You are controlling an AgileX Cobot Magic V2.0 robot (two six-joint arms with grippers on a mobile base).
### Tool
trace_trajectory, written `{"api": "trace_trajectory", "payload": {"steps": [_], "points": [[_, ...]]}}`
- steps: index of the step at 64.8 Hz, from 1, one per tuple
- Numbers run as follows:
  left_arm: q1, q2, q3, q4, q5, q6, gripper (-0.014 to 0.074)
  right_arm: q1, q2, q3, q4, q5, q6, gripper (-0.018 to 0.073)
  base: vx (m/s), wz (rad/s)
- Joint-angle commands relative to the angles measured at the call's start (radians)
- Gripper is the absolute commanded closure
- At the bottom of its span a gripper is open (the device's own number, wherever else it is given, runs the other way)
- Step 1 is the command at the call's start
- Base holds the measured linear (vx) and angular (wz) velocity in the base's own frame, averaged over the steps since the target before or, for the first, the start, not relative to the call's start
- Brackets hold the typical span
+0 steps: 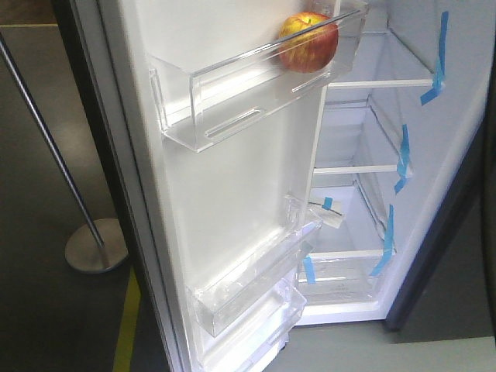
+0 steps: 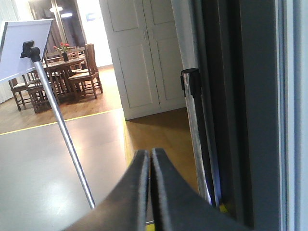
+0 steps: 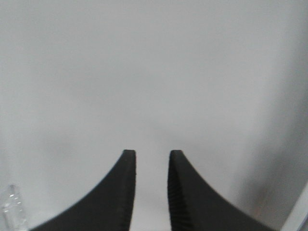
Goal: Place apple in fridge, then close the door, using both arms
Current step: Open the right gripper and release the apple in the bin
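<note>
**Fingers: left pair pressed together, right pair parted, apple in the door bin**

Fingers of my left gripper (image 2: 150,159) sit pressed together at the bottom centre of the left wrist view, nothing between them; beside them at right runs the dark grey outer edge of the door (image 2: 240,115); a metal stanchion pole (image 2: 67,144) slants across the left. My right gripper (image 3: 152,156) shows a clear gap between its ribbed tips, holding nothing, facing a blank white surface. No writing or brand is readable anywhere. In the front view the apple (image 1: 308,42) rests in the clear upper bin (image 1: 232,93) of the open door, top centre; the fridge (image 1: 372,170) interior with blue tape strips (image 1: 404,159) fills the right.
</note>
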Motion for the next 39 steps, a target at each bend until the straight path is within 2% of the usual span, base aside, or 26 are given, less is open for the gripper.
{"api": "trace_trajectory", "payload": {"steps": [1,11,27,39], "points": [[-0.006,-0.014,-0.019,-0.009,-0.08,-0.005,0.0603,0.001,-0.083,-0.027,0.016,0.006,0.0,0.0576,0.0,0.0],[-0.006,-0.014,-0.019,-0.009,-0.097,-0.005,0.0603,0.001,-0.15,-0.024,-0.023,0.039,0.025,0.0564,0.0,0.0],[-0.006,-0.014,-0.022,-0.01,-0.21,-0.013,0.0603,0.001,-0.25,-0.024,-0.266,0.184,0.136,0.0564,0.0,0.0],[-0.006,-0.014,-0.026,-0.01,-0.341,-0.013,0.0603,0.001,-0.312,-0.024,-0.306,0.246,0.176,0.0564,0.0,0.0]]}}
